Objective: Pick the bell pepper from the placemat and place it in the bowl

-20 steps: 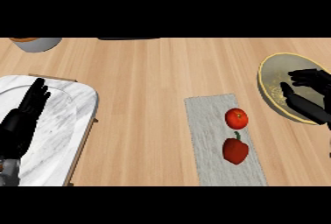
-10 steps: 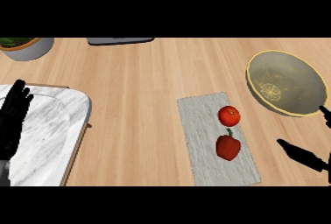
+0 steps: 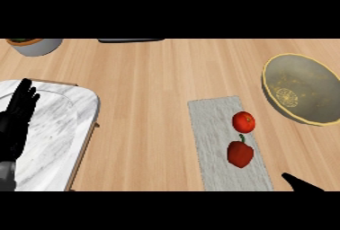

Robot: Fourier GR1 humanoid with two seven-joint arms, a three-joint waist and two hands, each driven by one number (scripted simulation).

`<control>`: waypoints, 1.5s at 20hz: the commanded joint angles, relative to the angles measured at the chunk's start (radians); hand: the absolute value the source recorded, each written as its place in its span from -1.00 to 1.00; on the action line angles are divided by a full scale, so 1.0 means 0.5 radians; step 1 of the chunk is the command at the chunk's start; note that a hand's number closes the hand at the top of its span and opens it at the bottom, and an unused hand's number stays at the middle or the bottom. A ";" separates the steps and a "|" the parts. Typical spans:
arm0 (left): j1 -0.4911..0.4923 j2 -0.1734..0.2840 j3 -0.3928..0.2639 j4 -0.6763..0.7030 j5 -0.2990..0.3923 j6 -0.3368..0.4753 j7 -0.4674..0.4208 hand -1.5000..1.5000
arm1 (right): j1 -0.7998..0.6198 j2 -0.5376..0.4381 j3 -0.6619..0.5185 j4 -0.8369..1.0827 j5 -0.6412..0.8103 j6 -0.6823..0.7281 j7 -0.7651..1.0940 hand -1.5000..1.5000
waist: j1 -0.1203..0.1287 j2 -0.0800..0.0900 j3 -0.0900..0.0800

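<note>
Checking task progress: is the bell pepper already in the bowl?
No, the bell pepper lies on the placemat beside a tomato, and nothing sits in the bowl.

we see a red bell pepper (image 3: 240, 154) lying on a pale grey placemat (image 3: 216, 130), a long strip set at a slight slant on the wooden counter. the pepper sits in the mat's lower half, near its right edge, its short dark stem pointing up the view. to the upper right, well apart from the mat, stands the bowl (image 3: 303, 88), round, with a yellowish rim and a speckled grey-olive inside. it holds nothing we can make out.
</note>
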 commanded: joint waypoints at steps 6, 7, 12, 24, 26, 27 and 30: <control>-0.138 -0.105 -0.159 -0.075 -0.123 0.067 0.079 0.00 | -0.113 -0.121 0.058 -0.642 0.187 0.966 0.968 -1.00 | 0.137 0.032 0.010; -0.163 -0.121 -0.122 0.016 -0.089 0.026 0.021 0.00 | -0.173 -0.135 0.059 -0.611 0.124 1.064 1.014 -1.00 | 0.150 0.044 0.010; -0.209 -0.093 -0.109 0.047 -0.090 -0.025 0.045 0.00 | -0.334 -0.117 0.031 -0.570 -0.179 1.365 1.242 -1.00 | 0.186 0.048 0.014; -0.185 -0.145 -0.102 0.074 -0.111 -0.051 -0.009 0.00 | -0.604 0.023 0.090 -0.112 -0.748 1.636 1.369 -1.00 | 0.211 0.035 0.018; -0.222 -0.129 -0.080 0.142 -0.119 -0.071 -0.005 0.00 | -0.633 0.066 0.152 -0.099 -0.786 1.656 1.407 -1.00 | 0.187 0.034 0.019; -0.249 -0.147 -0.137 0.047 -0.154 -0.031 0.083 0.00 | -0.687 0.042 0.122 0.017 -0.791 1.672 1.393 -1.00 | 0.201 0.033 0.021; -0.277 -0.172 -0.102 0.143 -0.145 -0.048 0.048 0.00 | -0.800 0.084 0.184 0.085 -0.725 1.706 1.426 -1.00 | 0.181 0.034 0.019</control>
